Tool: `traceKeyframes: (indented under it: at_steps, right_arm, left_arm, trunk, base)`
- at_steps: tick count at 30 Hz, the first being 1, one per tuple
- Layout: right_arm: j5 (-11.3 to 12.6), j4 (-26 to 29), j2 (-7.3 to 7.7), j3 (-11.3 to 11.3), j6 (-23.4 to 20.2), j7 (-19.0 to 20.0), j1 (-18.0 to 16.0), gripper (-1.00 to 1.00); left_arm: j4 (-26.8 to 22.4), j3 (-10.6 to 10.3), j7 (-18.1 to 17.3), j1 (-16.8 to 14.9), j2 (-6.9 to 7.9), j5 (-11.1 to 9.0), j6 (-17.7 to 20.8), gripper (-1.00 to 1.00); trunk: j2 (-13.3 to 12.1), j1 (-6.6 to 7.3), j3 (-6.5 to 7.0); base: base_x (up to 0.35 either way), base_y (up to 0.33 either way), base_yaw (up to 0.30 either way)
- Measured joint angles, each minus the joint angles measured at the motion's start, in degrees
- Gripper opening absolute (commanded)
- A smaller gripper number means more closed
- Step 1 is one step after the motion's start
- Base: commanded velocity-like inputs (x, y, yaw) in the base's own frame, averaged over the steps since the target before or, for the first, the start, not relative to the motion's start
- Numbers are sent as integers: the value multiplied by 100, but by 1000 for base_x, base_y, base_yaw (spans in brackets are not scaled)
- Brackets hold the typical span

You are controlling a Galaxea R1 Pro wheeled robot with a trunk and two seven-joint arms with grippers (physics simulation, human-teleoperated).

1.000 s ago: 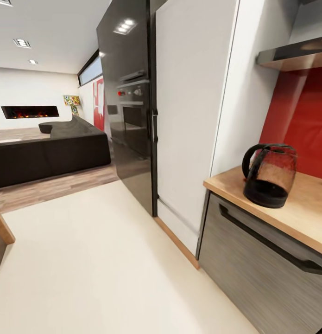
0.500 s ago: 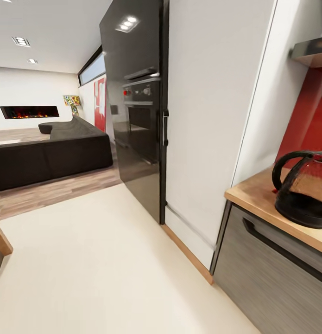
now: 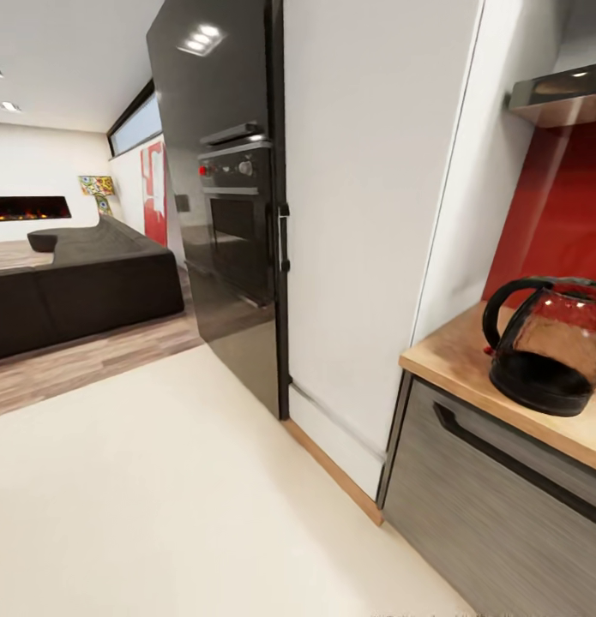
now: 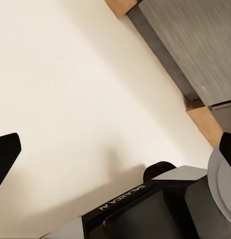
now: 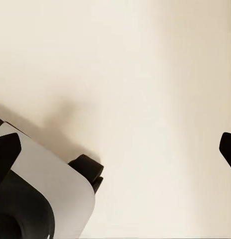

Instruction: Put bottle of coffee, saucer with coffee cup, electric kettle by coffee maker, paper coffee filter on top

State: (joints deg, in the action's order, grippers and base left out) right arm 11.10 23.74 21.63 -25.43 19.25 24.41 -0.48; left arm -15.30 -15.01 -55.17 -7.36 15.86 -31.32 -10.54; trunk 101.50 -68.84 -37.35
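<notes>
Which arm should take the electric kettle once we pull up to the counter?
Probably the right. The electric kettle stands on the kitchen countertop at the head view's right, the right arm's side. Both end effectors hang open and empty over the floor.

The robot's base (image 4: 160, 206) is black and grey, with rounded light-grey panels and white "GALAXEA AI" lettering on a dark face. A black wheel (image 5: 88, 169) juts from under a pale curved shell (image 5: 50, 184). Both wrist views show black fingertips (image 4: 5, 152) at the edges.
</notes>
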Motion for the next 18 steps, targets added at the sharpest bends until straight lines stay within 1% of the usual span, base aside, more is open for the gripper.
traceKeyframes:
  at_steps: [18]
  right_arm:
    - [0, 0, 0, 0, 0, 9, 0, 100]
  left_arm:
    - [0, 0, 0, 0, 0, 0, 0, 100]
  trunk:
    - [0, 0, 0]
  base:
    - [1, 0, -275]
